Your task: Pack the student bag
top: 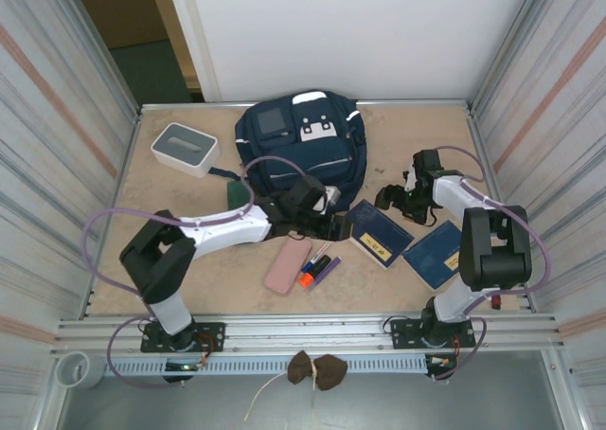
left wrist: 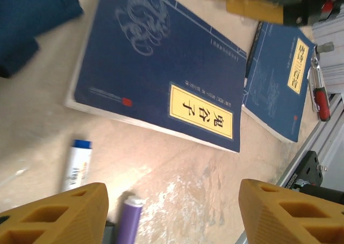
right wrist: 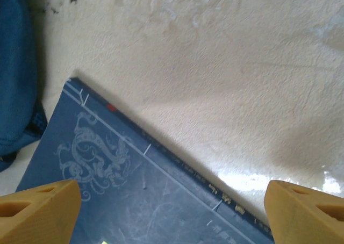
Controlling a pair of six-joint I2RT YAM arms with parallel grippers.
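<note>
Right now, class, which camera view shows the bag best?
Top external: the whole bag shows, with its front patches and straps. The left wrist view catches a blurred blue corner of it; the right wrist view, a blue strip along the picture's left edge.

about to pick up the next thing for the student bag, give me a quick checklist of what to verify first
1. Left gripper open, nothing between its fingers: ok.
2. Right gripper open, nothing between its fingers: ok.
3. Blue book beside the bag lying flat on the table, nothing on top: ok.
4. Student bag opening ready to receive: cannot tell.
5. Pink pencil case packed: not ok, it lies on the table.
</note>
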